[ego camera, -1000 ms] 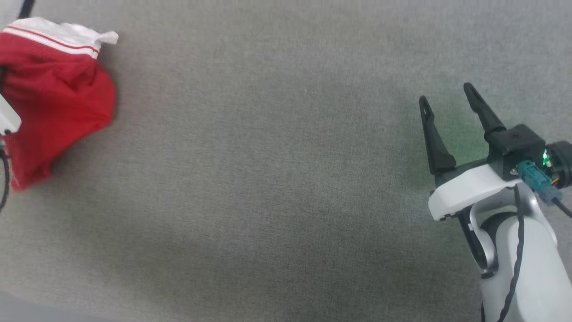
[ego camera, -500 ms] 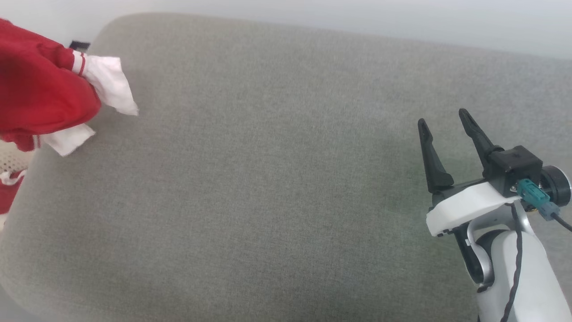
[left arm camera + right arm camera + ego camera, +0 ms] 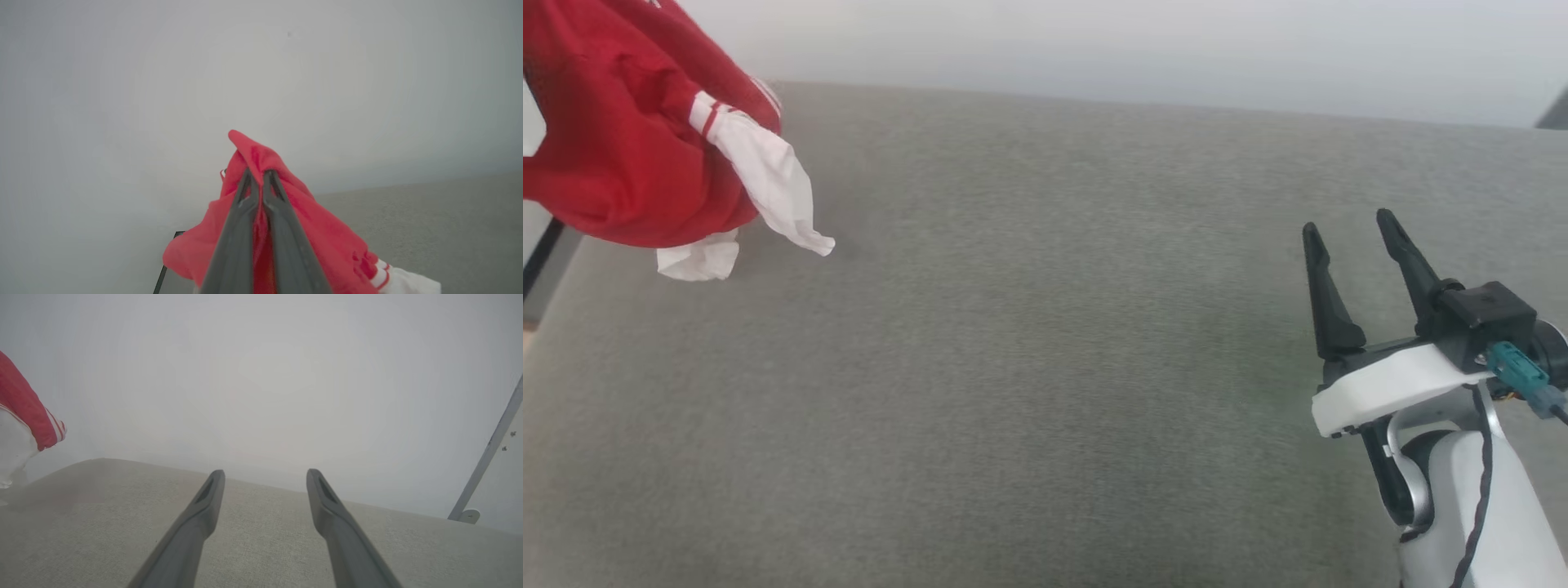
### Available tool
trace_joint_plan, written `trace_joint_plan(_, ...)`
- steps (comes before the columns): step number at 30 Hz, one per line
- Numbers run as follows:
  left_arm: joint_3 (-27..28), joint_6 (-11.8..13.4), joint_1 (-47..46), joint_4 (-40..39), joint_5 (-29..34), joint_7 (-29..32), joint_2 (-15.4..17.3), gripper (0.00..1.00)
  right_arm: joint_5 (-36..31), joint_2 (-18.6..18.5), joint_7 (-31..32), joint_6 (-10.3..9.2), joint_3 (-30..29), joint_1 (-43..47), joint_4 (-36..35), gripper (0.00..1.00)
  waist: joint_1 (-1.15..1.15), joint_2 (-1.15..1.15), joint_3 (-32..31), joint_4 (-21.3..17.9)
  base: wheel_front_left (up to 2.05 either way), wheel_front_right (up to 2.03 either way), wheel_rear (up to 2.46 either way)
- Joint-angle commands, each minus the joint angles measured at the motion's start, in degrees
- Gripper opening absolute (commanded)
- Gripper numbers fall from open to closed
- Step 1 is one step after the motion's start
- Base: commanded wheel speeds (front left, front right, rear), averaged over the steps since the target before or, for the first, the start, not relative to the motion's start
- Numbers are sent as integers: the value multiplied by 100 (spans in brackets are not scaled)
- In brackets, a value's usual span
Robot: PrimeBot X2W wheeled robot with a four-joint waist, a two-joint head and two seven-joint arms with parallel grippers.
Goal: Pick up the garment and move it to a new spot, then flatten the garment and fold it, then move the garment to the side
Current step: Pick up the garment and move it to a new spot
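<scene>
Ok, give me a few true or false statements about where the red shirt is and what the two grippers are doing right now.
1. The left gripper is shut on the garment. True.
2. The right gripper grips the garment too. False: its jaws are open and empty, above the grey cushion.
3. The garment lies flat on the grey cushion. False: it hangs bunched from the left gripper.
4. A white sleeve dangles from the red bunch. True.
</scene>
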Motion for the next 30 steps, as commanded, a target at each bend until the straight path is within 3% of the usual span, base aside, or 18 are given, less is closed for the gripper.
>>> trace_joint_plan(1,0,84,92,-239,-29,79,60,0,44,15,-69,-4,-34,63,7,100,0,0,-40,-210,0,0,0)
trace_joint_plan(15,-85,801,485,-2838,-156,1043,600,0,156,29,-321,-4,-315,295,-71,100,0,0,105,-1427,0,0,0)
trace_joint_plan(24,-344,1182,808,-3912,-264,1455,450,0,298,30,-458,-4,-379,481,-93,100,0,0,232,-1867,0,0,0)
trace_joint_plan(30,-632,1458,1386,-4017,-433,1623,346,0,400,29,-567,-4,-256,514,29,100,0,0,290,-2021,0,0,0)
